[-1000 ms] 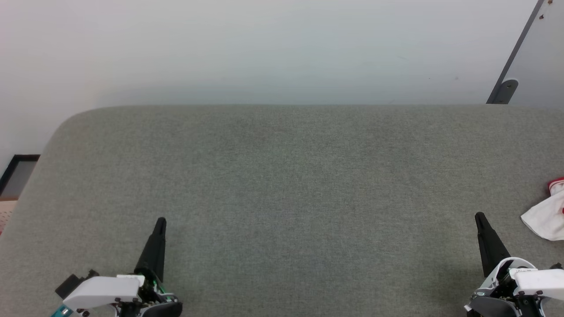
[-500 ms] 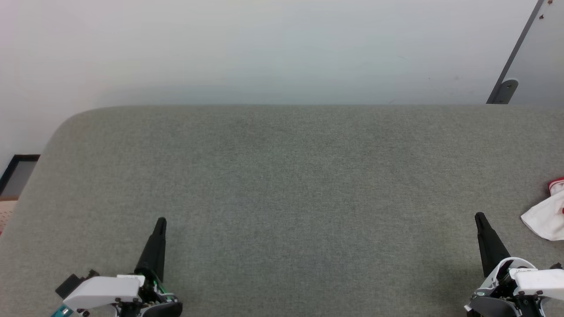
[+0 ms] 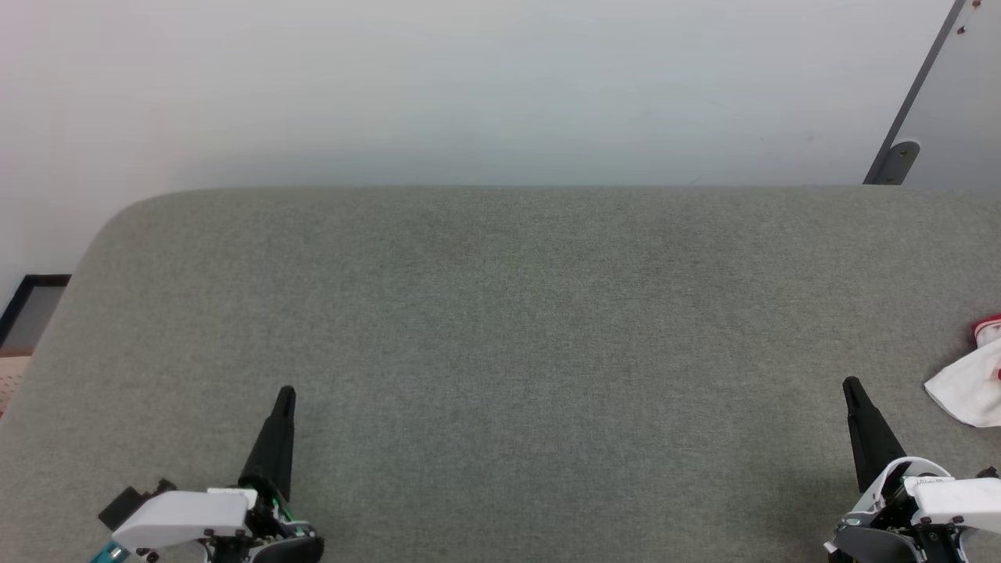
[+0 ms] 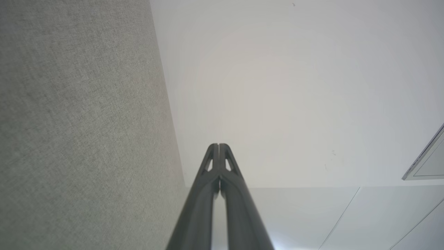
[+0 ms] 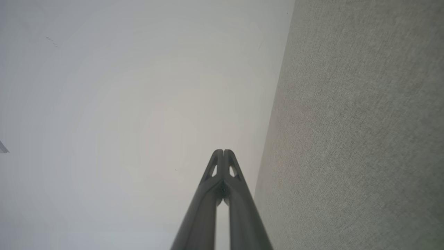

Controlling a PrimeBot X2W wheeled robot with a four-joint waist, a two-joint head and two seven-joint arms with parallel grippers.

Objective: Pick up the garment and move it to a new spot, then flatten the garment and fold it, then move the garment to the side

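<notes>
Soft, light red-and-white fabric garment (image 3: pixel 970 387) lay bunched on grey cloth table (image 3: pixel 500 328); prob. best pinched at a fold. L gripper (image 3: pixel 285 393) & R gripper (image 3: pixel 852 385) were closed, empty.

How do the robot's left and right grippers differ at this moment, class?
The left gripper is far from the garment; the right gripper sits near it. In the head view the left gripper's tip leans rightward, the right gripper's leftward. Both are shut and empty, over the grey surface.
</notes>
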